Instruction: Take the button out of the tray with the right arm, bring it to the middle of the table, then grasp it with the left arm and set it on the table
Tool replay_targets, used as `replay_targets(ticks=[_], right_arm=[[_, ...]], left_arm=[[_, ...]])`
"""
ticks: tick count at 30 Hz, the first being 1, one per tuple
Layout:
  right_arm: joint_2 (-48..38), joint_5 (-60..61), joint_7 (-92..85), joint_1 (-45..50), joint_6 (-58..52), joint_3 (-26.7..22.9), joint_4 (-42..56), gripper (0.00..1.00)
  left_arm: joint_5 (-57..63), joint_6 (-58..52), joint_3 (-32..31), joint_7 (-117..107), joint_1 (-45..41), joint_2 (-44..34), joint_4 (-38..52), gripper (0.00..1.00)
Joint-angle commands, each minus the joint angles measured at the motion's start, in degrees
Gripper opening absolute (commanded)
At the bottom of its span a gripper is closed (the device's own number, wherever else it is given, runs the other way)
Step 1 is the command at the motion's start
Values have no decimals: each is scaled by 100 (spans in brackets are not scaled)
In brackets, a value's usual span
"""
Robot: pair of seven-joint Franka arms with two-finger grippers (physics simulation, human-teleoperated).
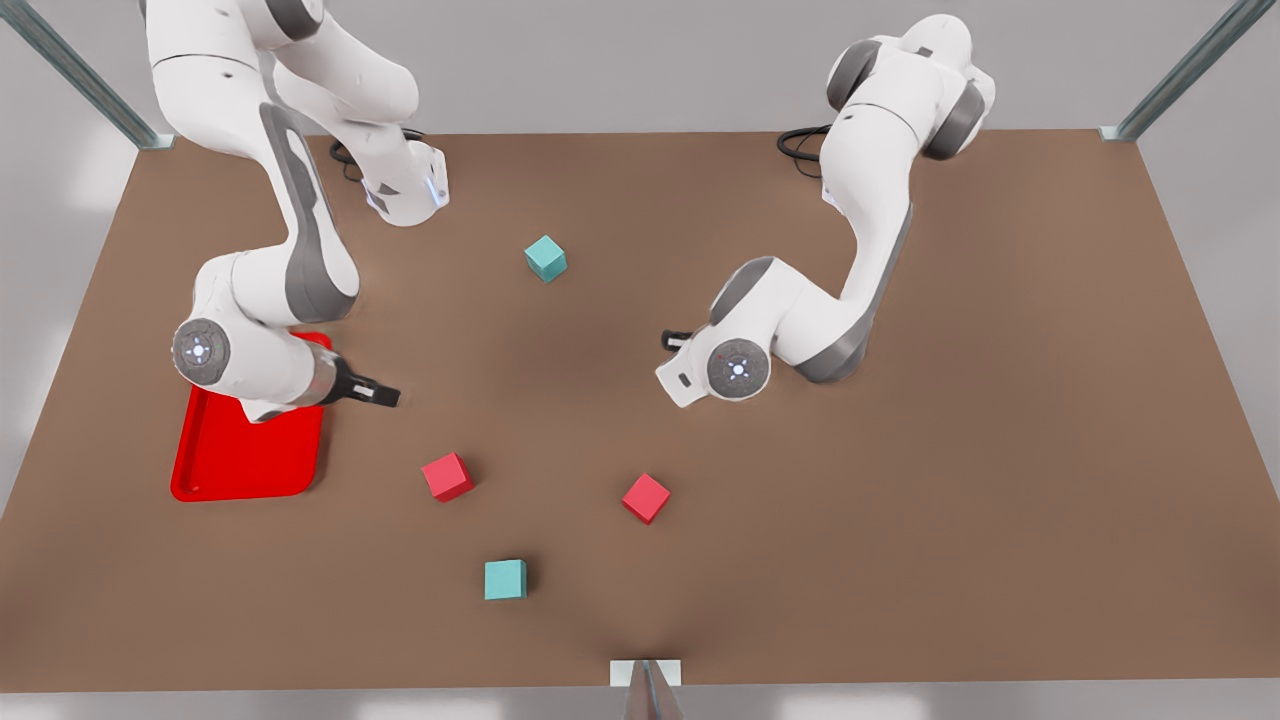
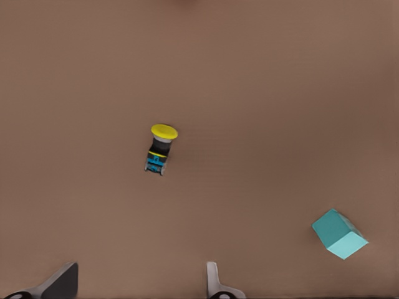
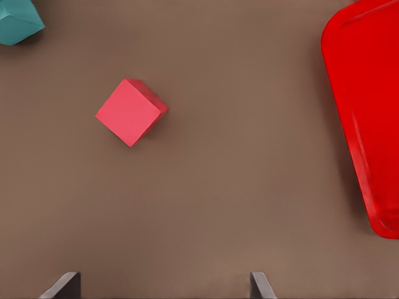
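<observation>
The button (image 2: 160,149), a yellow cap on a short black base, rests on the bare brown table (image 2: 280,93), well apart from the fingertips of my left gripper (image 2: 138,279), which stands open and holds nothing. In the front view the left arm's hand (image 1: 690,375) hovers near the table's middle and covers the button. My right gripper (image 1: 378,395) hangs open and holds nothing just off the red tray's (image 1: 245,450) edge. From the right wrist, the right gripper (image 3: 163,281) looks down on bare table beside the tray (image 3: 368,106).
A red cube (image 1: 447,476) (image 3: 131,112) lies near the right gripper, and another red cube (image 1: 646,497) sits toward the front. One teal cube (image 1: 545,258) (image 2: 338,233) lies behind the centre, and another teal cube (image 1: 505,579) (image 3: 17,20) is near the front edge.
</observation>
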Motion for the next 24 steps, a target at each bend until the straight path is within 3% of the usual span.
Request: replay_targets(ticks=[1,5,6,7,8,11,20,24], right_arm=[[-72,-935,-2265,-331,-88,51,-70,100],[183,-1024,-2265,-462,-264,-63,756,100],[323,-1024,-2274,-471,-887,-63,1361,100],[219,-962,-2449,89,-1178,-780,1591,100],[-54,-619,-2687,979,-1213,-1882,1529,100],[24,-610,-2687,1023,-1090,-1654,1582,100],[367,-619,-2678,961,-431,-1618,1468,100],[693,-619,-2652,865,-141,-1618,1564,100]], left_arm=[[32,465,-34,-562,-230,15,-3,100],[920,702,-25,352,-406,278,-126,100],[1034,711,-25,607,-441,340,-118,100],[1219,720,-25,651,-520,428,-118,100],[1324,711,-25,800,-520,454,-118,100],[1544,729,-25,1152,-502,454,-214,100],[1482,1098,-34,2673,-45,577,-654,100],[1500,1889,-25,2691,34,674,-1287,100]])
